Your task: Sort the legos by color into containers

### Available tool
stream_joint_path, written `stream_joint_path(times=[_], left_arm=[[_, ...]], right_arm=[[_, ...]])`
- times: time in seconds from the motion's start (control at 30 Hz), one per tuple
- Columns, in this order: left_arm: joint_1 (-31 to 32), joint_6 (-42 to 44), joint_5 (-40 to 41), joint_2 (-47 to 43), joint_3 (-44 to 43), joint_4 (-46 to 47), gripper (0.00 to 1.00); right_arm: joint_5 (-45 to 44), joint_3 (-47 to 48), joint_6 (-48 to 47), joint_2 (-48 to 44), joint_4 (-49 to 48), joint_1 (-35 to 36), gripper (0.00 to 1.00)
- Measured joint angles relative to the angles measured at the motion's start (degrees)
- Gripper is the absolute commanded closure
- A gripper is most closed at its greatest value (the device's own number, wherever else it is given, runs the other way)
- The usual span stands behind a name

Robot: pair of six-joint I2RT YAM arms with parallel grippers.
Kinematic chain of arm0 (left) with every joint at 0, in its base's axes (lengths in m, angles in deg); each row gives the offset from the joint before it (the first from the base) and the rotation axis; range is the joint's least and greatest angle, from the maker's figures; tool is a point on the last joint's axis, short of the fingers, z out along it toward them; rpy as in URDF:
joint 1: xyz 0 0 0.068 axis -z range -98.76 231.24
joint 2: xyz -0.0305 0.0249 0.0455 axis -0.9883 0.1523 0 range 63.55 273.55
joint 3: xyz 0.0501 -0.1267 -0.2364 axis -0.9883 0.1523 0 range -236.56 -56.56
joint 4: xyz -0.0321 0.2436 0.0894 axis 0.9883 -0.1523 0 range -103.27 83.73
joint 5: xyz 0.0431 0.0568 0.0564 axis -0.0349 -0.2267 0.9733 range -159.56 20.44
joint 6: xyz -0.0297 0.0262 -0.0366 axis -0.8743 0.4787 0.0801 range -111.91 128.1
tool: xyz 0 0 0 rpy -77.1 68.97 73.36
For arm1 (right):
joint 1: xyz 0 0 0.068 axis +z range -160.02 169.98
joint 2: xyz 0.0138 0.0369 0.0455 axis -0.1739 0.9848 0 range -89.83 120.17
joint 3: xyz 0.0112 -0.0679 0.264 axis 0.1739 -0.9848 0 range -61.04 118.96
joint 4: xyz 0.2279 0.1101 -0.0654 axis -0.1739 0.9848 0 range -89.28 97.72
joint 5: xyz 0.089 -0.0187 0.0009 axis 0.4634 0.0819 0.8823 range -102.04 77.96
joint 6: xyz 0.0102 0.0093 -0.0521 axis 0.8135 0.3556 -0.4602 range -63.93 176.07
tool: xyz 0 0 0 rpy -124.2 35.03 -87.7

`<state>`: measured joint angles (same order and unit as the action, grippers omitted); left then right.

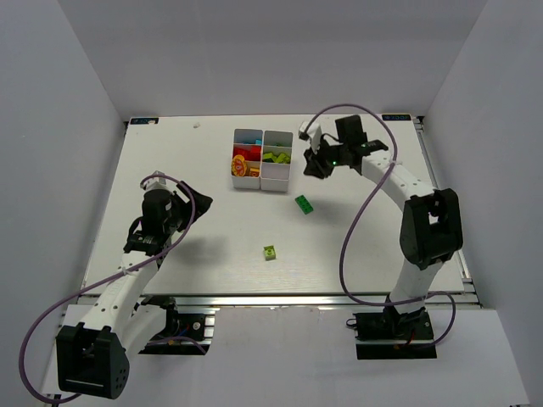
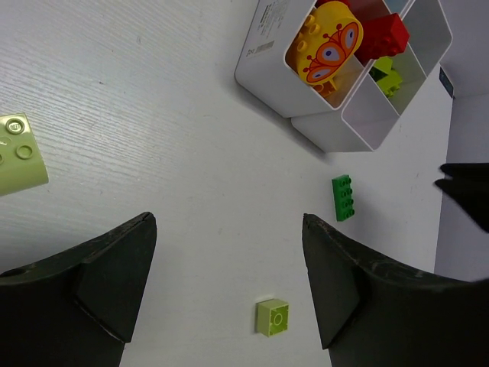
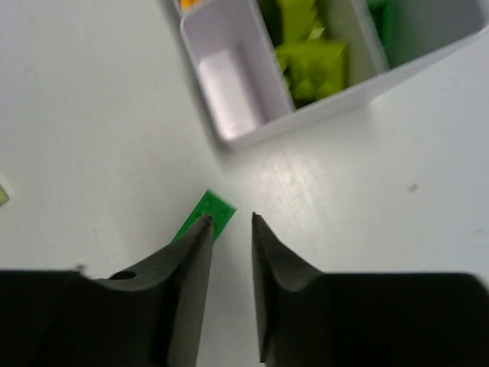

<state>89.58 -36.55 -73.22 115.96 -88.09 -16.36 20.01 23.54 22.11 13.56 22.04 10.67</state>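
Over the table's (image 1: 170, 153) far right, right gripper (image 1: 312, 166) (image 3: 229, 219): jaws narrow, a slim gap with bare table showing through it; nothing held.
Right gripper, position: hung just to the right of the tray's near right corner, tips pointing down at the strip of table between the tray and the dark green brick.
Dark green brick (image 1: 304, 204) (image 2: 343, 197) (image 3: 217, 209): lay flat on the table, near the tray's near right corner but apart from it. In the right wrist view one end was hidden behind a fingertip (image 3: 200, 229); whether finger and brick touched, could not tell.
Left gripper (image 1: 200, 202) (image 2: 229, 222): jaws wide, nothing between them; over the left part of the table, well apart from the tray.
Lime brick (image 1: 270, 252) (image 2: 273, 317): small and square, hollow underside up, alone on the table between the two arms, nearer the arm bases than the dark green brick.
Pale green brick (image 2: 17, 153): at the left edge of the left wrist view, cut off by the frame; not made out from above.
Tray (image 1: 273, 181) (image 2: 267, 53) (image 3: 344, 95): white, two columns of compartments, at the far middle of the table.
Tray contents: lime bricks (image 1: 277, 157) (image 2: 386, 76) (image 3: 309, 57) in the middle right compartment; red brick (image 2: 382, 34) and yellow round piece (image 2: 328, 42) with an orange pattern in the left column; something dark green beyond the lime ones, too blurred to name.
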Motion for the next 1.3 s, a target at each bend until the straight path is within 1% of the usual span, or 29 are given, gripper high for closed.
stream_joint_path(times=[0.07, 0.17, 0.27, 0.47, 0.57, 0.7, 0.87, 1.1, 1.2, 1.23, 1.27, 1.3], left_arm=[[0.0, 0.15, 0.02, 0.0, 0.0, -0.02, 0.14], [0.0, 0.35, 0.02, 0.0, -0.02, -0.26, 0.14], [0.0, 0.63, 0.09, -0.11, -0.02, -0.68, 0.14], [0.0, 0.55, 0.26, -1.2, -0.02, -1.51, 0.14], [0.0, 0.46, 0.37, -1.62, -0.02, -1.62, 0.14], [0.0, 0.5, 0.61, -1.64, -0.02, -2.12, 0.14], [0.0, 0.5, 0.7, -1.64, -0.02, -2.32, 0.14], [0.0, 0.5, 0.9, -1.64, -0.02, -2.36, 0.14], [0.0, 0.5, 1.05, -1.64, -0.02, -2.36, 0.14], [0.0, 0.5, 1.07, -1.64, -0.02, -2.36, 0.14], [0.0, 0.5, 1.09, -1.64, -0.02, -2.36, 0.14], [0.0, 0.5, 1.14, -1.64, -0.02, -2.36, 0.14]], right_arm=[[-1.22, -3.26, 1.42, 0.68, 1.05, 0.15, 0.51], [-3.54, -7.21, 3.41, 2.23, 2.16, 0.46, 0.42], [-6.1, -8.41, 5.6, 4.0, 2.58, 0.79, 0.36], [-10.27, -8.55, 9.77, 5.75, 0.7, 1.84, 0.18], [-11.58, -8.76, 11.41, 6.47, -0.48, 2.93, 0.18], [-12.87, -9.97, 13.11, 6.71, -2.16, 5.09, 0.21], [-16.0, -11.58, 14.67, 6.99, -4.02, 7.23, 0.3], [-21.24, -12.72, 15.56, 7.67, -6.56, 7.61, 0.38], [-22.08, -13.05, 15.47, 7.67, -7.39, 7.61, 0.46], [-22.21, -13.16, 15.43, 7.67, -7.67, 7.61, 0.53], [-22.27, -13.22, 15.3, 7.67, -7.87, 7.61, 0.57], [-22.27, -13.25, 15.1, 7.67, -7.93, 7.61, 0.66]])
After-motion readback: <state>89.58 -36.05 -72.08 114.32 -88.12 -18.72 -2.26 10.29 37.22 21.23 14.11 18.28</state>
